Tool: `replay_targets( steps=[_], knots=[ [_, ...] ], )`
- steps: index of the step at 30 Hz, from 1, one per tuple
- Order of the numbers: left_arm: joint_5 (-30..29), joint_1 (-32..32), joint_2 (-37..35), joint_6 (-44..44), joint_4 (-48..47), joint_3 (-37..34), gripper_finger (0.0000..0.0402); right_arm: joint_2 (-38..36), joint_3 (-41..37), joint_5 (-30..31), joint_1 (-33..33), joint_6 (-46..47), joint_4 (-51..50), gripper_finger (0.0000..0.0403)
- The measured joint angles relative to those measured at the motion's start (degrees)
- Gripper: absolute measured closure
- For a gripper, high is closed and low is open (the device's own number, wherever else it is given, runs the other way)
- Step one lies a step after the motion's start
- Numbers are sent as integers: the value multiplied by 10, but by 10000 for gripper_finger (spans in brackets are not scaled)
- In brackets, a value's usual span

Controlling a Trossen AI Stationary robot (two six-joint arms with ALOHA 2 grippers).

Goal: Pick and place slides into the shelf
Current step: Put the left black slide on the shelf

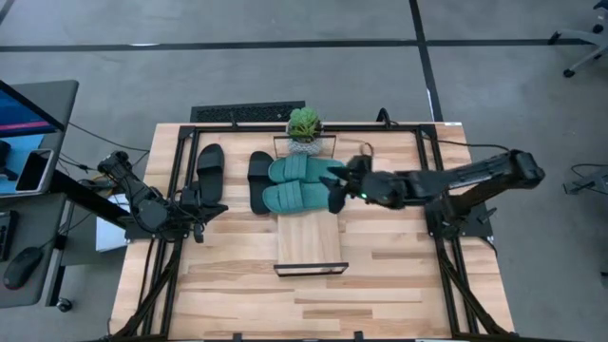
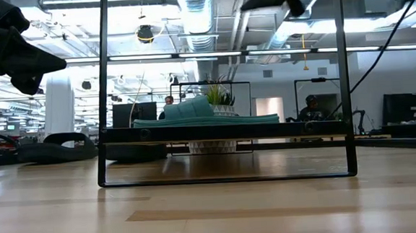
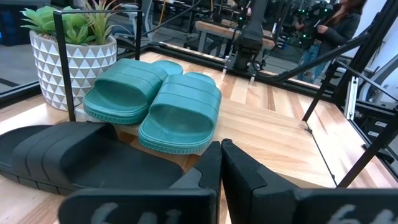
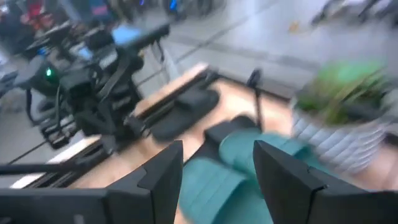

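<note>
Partly open, the right gripper (image 1: 339, 183) hovers just beside two teal slides (image 1: 296, 183) lying on the shelf (image 1: 309, 242). Two black slides (image 1: 233, 173) lie left of the shelf, near the left gripper (image 1: 198, 220), fingers pressed together.

We find no legible text, label, brand, number or sign in any view. The teal slides (image 3: 155, 102) and the black slide (image 3: 81, 155) show plain ribbed straps with no marking we can read. The plant pot (image 3: 74, 65) carries a triangle pattern only, no lettering. The monitor (image 1: 24, 112) at the left edge of the high view shows coloured areas, but nothing on it can be read. The phone (image 1: 34, 169) beside it has nothing we can read. Fixtures in the room behind the tabletop, seen from the low view, are too small to read.
</note>
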State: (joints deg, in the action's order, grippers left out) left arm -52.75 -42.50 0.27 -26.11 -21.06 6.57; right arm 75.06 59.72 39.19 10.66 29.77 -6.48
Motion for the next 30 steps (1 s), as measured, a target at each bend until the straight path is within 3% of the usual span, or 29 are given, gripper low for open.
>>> replay_targets(
  steps=[4, 8, 15, 24, 27, 30],
  knots=[
    [0, 0, 0, 0, 0, 0, 401, -24, 0, 87, 42, -33, 0, 230],
    [0, 0, 0, -9, 0, 0, 401, -32, 0, 116, 60, -34, -4, 238],
    [0, 0, 0, -30, 0, 0, 401, -32, 0, 120, 62, -25, 1, 250],
    [-12, 0, 0, 31, 10, 2, 401, -27, 0, 119, 87, -32, 0, 265],
    [-13, 0, 0, 12, -17, 31, 401, -26, 0, 118, 95, -32, -33, 269],
    [-11, 0, 4, -28, -103, 73, 401, -26, 0, 119, 101, -32, -70, 270]
  ],
)
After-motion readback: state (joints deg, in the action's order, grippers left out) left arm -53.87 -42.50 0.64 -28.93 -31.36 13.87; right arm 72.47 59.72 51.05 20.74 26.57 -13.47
